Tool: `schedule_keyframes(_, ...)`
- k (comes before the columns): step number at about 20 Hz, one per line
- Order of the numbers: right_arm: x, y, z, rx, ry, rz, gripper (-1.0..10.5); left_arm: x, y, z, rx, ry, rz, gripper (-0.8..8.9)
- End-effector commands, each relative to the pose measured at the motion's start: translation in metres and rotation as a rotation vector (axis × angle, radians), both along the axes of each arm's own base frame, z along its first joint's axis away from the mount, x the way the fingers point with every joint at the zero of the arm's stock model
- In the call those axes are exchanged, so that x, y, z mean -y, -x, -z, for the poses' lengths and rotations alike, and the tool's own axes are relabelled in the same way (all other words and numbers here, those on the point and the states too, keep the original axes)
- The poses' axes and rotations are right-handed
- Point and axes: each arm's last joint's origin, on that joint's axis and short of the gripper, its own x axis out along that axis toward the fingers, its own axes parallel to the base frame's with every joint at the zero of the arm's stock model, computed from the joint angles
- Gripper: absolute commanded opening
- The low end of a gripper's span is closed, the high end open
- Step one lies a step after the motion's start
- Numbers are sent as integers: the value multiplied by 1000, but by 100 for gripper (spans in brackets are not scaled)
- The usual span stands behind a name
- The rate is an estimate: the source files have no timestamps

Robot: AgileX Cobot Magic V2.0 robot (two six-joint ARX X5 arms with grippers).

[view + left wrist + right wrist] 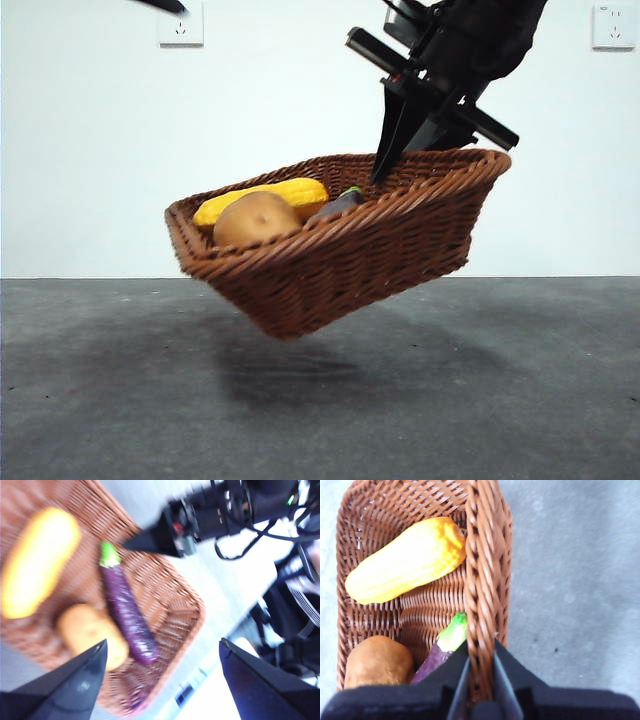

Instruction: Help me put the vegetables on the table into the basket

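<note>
Basket [340,245] hangs tilted mid-frame, clear of the table [500,400], lifted by one rim. Right gripper [480,672] at upper right of front view, jaws pinching that braided rim. Left gripper [162,652] spread wide, empty, hovering above. Inside, slid toward the low left end: corn [265,198], potato [256,219], eggplant [335,207]. Wicker looks stiff and light; loose smooth vegetables likely to roll. Rim seems the best hold; a second grip on the opposite rim would level it.
</note>
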Motion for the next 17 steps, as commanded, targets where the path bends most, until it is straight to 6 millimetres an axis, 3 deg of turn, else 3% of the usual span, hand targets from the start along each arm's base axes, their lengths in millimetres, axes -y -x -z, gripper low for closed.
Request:
schedule_keyframes(1, 13, 1, -17, 35, -58, 23, -8, -19, 17, -14, 110, -33, -46, 247)
schedule_keyframes(3, 31, 3, -24, 28, -59, 65, -8, -34, 33, -20, 181, -101, -103, 35)
schedule_keyframes(4, 41, 3, -26, 24, -54, 91, -8, -39, 40, -21, 208, -146, -126, -9)
schedule_keyframes(8, 81, 0, -31, -3, -69, 156, -8, -51, 57, -21, 268, -298, -181, -8)
schedule_keyframes(12, 118, -3, -28, -21, -31, 220, -8, -54, 63, -21, 284, -330, -179, -8)
schedule_keyframes(17, 147, -5, -26, -15, -1, 269, -8, -54, 63, -21, 289, -333, -175, -8)
